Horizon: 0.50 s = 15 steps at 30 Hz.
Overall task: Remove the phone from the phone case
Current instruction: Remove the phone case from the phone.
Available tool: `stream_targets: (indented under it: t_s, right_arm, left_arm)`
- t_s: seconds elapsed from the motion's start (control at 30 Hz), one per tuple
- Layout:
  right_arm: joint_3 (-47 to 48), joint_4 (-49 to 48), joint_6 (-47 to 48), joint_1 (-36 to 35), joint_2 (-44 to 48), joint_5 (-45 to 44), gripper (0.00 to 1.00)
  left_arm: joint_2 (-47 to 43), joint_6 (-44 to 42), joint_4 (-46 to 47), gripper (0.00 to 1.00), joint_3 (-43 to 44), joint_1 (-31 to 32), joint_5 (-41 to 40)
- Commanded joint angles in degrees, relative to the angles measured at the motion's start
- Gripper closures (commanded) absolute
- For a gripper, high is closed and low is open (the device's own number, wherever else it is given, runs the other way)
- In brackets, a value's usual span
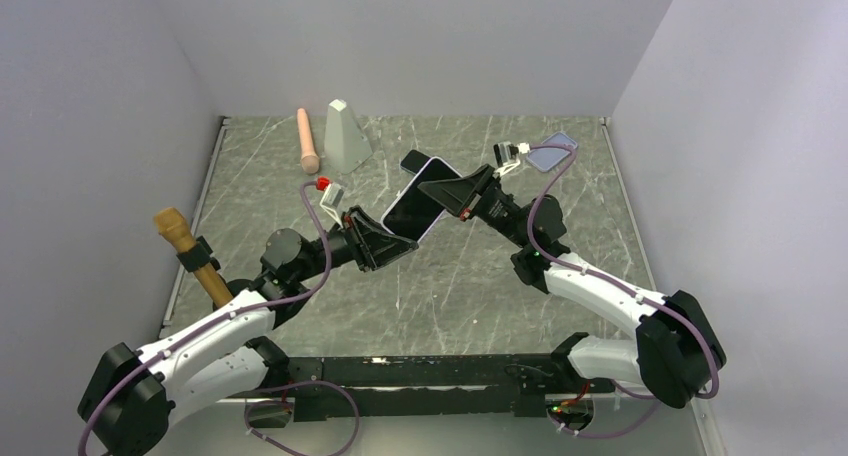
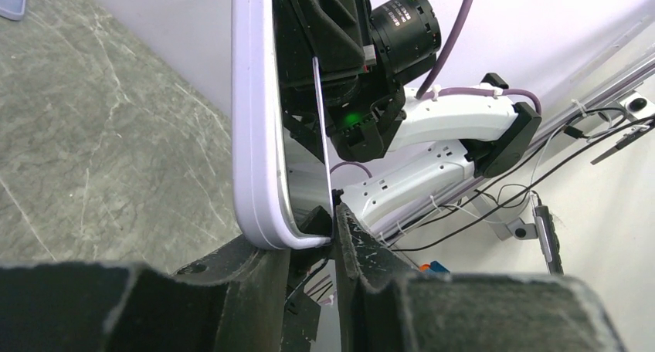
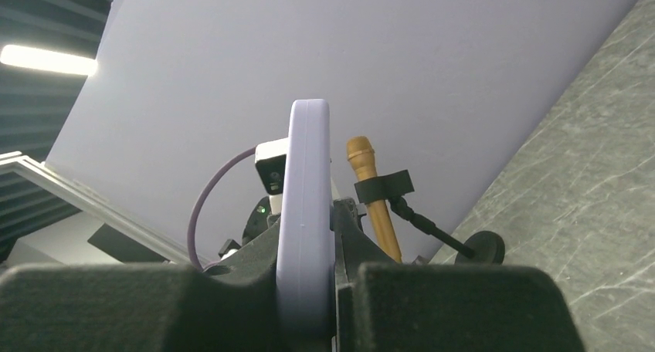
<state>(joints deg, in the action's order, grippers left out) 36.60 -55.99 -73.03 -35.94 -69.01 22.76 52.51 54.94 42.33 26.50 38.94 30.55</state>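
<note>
I hold the black-screened phone (image 1: 415,211), seated in its lilac rubbery phone case (image 3: 305,213), tilted in the air above the middle of the surface, gripped at one end. My right claw (image 1: 452,190) is clamped on the far end, pads flat on both faces. My left claw (image 2: 313,240) has its pads drawn in on the near bottom corner, one behind the case and one on the glass side, and is still closing, with no grip yet.

The phone, I judge, is stiff, fairly weighty, slick on the glass and easily cracked. The case looks soft and stretchy, its lip curling over the screen's edge. I would peel that lip at a corner and take the phone by its long edges, not its face.

Pale walls (image 1: 420,36) close in on three sides of the grey marbled surface (image 1: 450,306), which looks hard enough to punish a drop. A gold-headed microphone (image 1: 190,251) stands at the left edge. A grey wedge-shaped block (image 1: 346,136) and a pink cylinder (image 1: 306,141) sit near the far edge, and a pale lilac flat tray (image 1: 552,148) lies towards the far right corner.
</note>
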Motion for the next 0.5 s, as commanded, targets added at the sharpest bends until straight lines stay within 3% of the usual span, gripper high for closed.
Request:
stream_targets:
  t_s: [0.0, 0.27, 0.47]
  right_arm:
    - [1.03, -8.88, -1.84, -1.55, 0.84, -2.39, 1.0]
    - [1.29, -8.56, -1.91, -1.63, 0.75, -3.48, 1.0]
    - [2.63, -4.61, -4.88, -1.76, 0.5, -3.15, 1.0]
  left_arm:
    - [1.02, -0.96, 2.73, 0.73, 1.02, 0.68, -1.15]
    - [0.37, -1.7, 1.95, 0.73, 0.29, 0.83, -1.85]
    - [-0.18, -6.91, 1.43, 0.9, 0.54, 0.85, -1.28]
